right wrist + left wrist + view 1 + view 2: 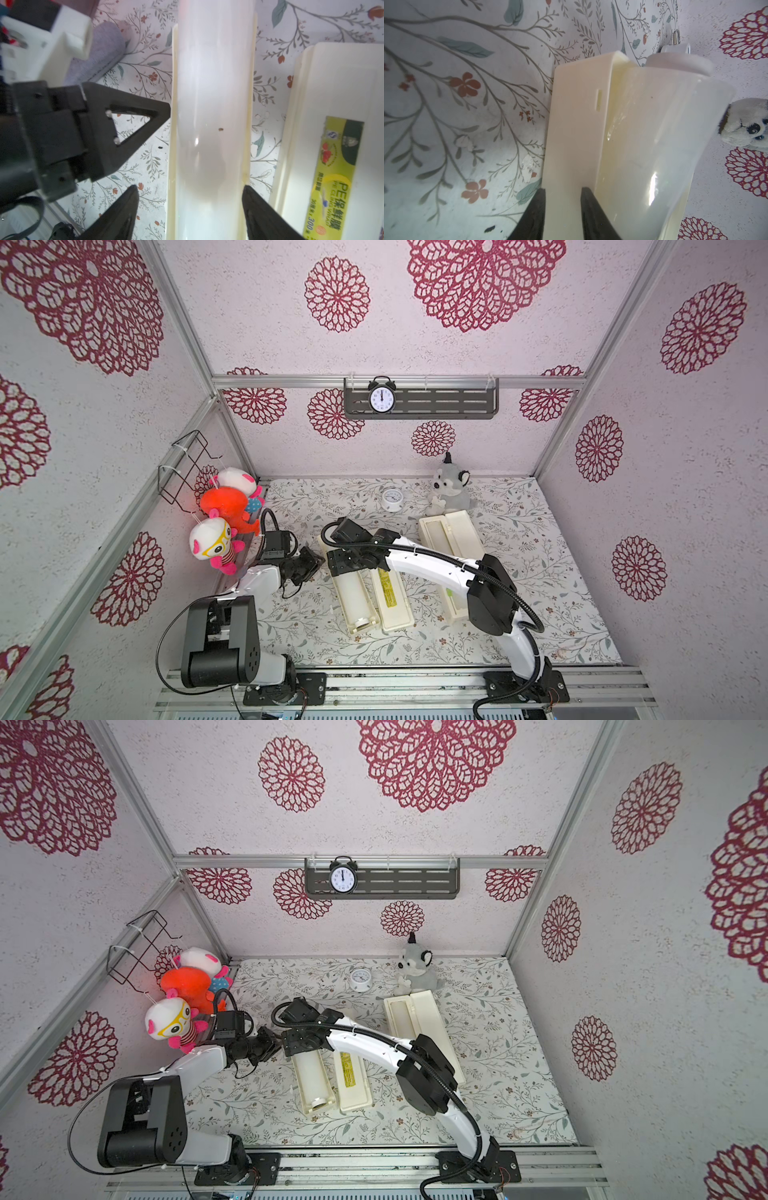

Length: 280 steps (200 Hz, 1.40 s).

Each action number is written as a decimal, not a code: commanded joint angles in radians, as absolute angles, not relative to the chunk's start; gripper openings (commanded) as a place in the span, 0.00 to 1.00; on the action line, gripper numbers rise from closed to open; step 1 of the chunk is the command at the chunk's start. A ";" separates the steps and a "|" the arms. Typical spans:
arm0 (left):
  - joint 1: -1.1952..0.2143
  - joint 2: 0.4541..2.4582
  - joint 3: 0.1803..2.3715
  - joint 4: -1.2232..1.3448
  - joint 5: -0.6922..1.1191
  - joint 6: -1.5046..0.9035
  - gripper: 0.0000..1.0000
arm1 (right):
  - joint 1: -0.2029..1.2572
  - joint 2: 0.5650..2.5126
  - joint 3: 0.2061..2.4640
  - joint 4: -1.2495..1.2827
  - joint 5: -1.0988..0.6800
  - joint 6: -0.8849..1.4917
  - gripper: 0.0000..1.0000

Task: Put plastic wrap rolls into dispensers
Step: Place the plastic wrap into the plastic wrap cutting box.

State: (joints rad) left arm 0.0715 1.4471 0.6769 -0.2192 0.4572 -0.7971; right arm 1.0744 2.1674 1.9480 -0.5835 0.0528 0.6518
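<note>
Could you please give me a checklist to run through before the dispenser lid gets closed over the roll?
1. Long white plastic wrap roll lies lengthwise in the cream plastic dispenser box: ok.
2. Left gripper steadies the box, jaws part open at its side wall: ok.
3. Right gripper has let go, jaws open astride the roll: ok.
4. Yellow-labelled lid free to fold: not ok, the right arm crosses above it.
5. Second cream dispenser box loaded: cannot tell, partly hidden.
</note>
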 commanded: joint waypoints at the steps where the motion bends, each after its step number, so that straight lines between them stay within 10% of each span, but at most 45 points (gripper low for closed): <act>1: 0.064 1.463 0.669 -0.184 0.460 -0.799 0.30 | 1.074 2.133 1.940 -0.556 0.046 0.640 0.75; 171: 0.059 1.493 0.666 -0.161 0.474 -0.798 0.27 | 1.091 2.221 1.931 -0.600 0.040 0.677 0.57; 280: 0.043 1.499 0.665 -0.153 0.477 -0.804 0.27 | 1.107 2.343 2.027 -0.719 0.122 0.643 0.65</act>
